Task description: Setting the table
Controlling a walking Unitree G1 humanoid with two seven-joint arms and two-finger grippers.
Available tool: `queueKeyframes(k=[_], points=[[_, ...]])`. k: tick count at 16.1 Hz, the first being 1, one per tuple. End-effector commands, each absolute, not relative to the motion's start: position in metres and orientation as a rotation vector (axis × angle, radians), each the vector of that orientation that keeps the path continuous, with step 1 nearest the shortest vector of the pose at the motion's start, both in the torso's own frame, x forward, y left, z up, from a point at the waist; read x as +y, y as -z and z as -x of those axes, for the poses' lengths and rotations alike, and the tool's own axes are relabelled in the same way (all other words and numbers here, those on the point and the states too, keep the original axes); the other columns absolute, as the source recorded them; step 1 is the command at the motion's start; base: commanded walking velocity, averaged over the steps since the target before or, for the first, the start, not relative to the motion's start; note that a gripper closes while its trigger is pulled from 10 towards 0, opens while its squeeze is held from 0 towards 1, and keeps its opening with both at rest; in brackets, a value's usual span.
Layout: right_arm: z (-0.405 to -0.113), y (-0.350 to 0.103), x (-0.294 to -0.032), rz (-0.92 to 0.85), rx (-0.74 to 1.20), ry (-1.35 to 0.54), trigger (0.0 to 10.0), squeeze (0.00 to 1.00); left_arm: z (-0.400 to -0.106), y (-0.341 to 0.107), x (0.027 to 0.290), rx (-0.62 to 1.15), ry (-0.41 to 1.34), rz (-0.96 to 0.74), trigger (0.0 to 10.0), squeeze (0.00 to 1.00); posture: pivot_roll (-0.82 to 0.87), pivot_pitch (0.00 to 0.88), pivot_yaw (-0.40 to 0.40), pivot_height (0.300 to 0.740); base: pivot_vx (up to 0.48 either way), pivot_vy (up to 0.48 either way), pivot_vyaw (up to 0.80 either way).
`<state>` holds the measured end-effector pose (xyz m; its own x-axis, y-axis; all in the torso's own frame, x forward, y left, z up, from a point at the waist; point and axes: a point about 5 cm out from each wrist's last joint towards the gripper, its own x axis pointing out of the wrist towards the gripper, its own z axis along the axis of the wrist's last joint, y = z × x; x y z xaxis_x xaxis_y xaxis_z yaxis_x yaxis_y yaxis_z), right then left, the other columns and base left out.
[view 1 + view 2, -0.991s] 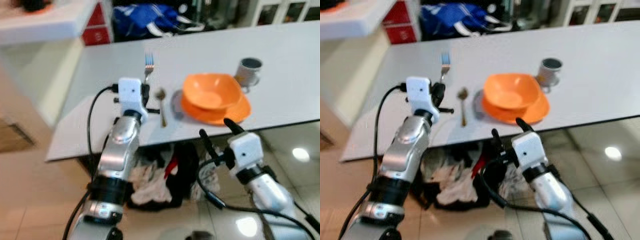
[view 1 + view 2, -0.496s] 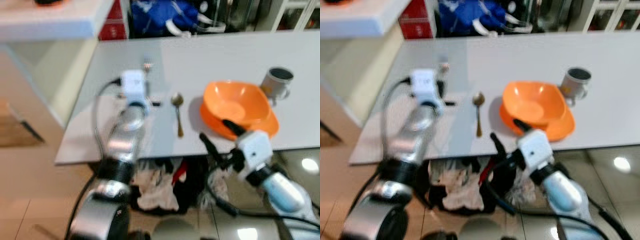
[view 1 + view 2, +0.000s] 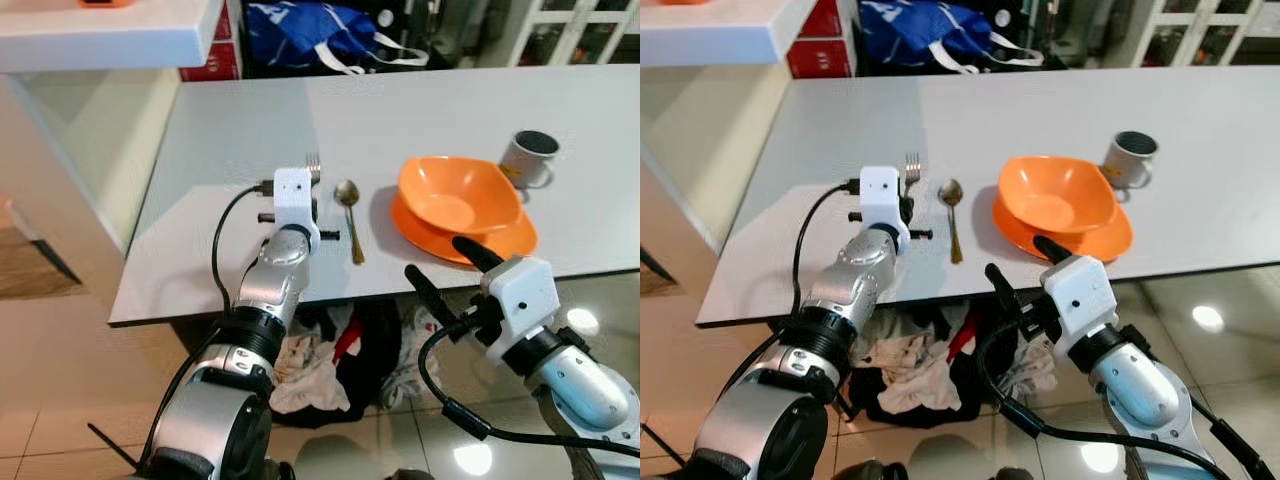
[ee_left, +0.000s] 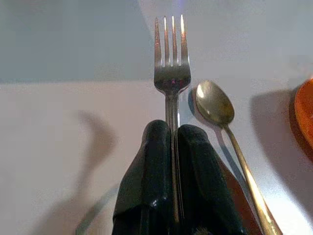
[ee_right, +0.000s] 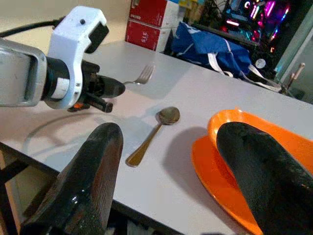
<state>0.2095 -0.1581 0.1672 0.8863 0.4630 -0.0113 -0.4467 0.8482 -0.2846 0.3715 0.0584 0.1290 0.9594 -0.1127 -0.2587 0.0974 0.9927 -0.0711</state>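
My left gripper is shut on the handle of a silver fork, held low over the grey table. The fork lies parallel to a spoon that rests on the table just to its right. Right of the spoon, an orange bowl sits on an orange plate, with a grey mug behind them. My right gripper is open with nothing in it, hanging in front of the table's near edge below the plate.
A blue bag and red boxes stand beyond the table's far side. A white counter juts in at the upper left. Crumpled clothes lie on the tiled floor under the table.
The head camera has shifted and the blur has gone. The fork in my left gripper now sits closer alongside the spoon. The right gripper stays open by the table's edge.
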Motion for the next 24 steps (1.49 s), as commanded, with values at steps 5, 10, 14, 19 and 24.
queueKeyframes(k=[5, 10, 14, 19, 24], points=[[-0.202, -0.173, -0.157, 0.272, -0.056, -0.497, 10.0, 0.0, -0.376, -0.131, 0.052, 0.257, 0.069, 0.036, 0.0, 0.0, -0.23, 0.08, 0.035, 0.74, 0.0, 0.0, 0.0], [-0.196, -0.171, -0.155, 0.249, -0.022, -0.527, 10.0, 0.0, -0.373, -0.123, 0.044, 0.273, 0.074, 0.032, 0.0, 0.0, -0.24, 0.084, 0.019, 0.74, 0.0, 0.0, 0.0], [-0.193, -0.168, -0.153, 0.245, 0.001, -0.542, 10.0, 0.0, -0.371, -0.117, 0.042, 0.303, 0.065, 0.046, 0.0, 0.0, -0.24, 0.091, 0.019, 0.74, 0.0, 0.0, 0.0], [-0.191, -0.164, -0.151, 0.234, 0.016, -0.538, 10.0, 0.0, -0.369, -0.111, 0.039, 0.338, 0.067, 0.066, 0.0, 0.0, -0.24, 0.092, 0.025, 0.74, 0.0, 0.0, 0.0], [-0.19, -0.162, -0.151, 0.23, 0.023, -0.538, 10.0, 0.0, -0.367, -0.108, 0.036, 0.366, 0.089, 0.07, 7.8, 0.0, -0.24, 0.092, 0.026, 0.74, 0.0, 0.0, 0.0]])
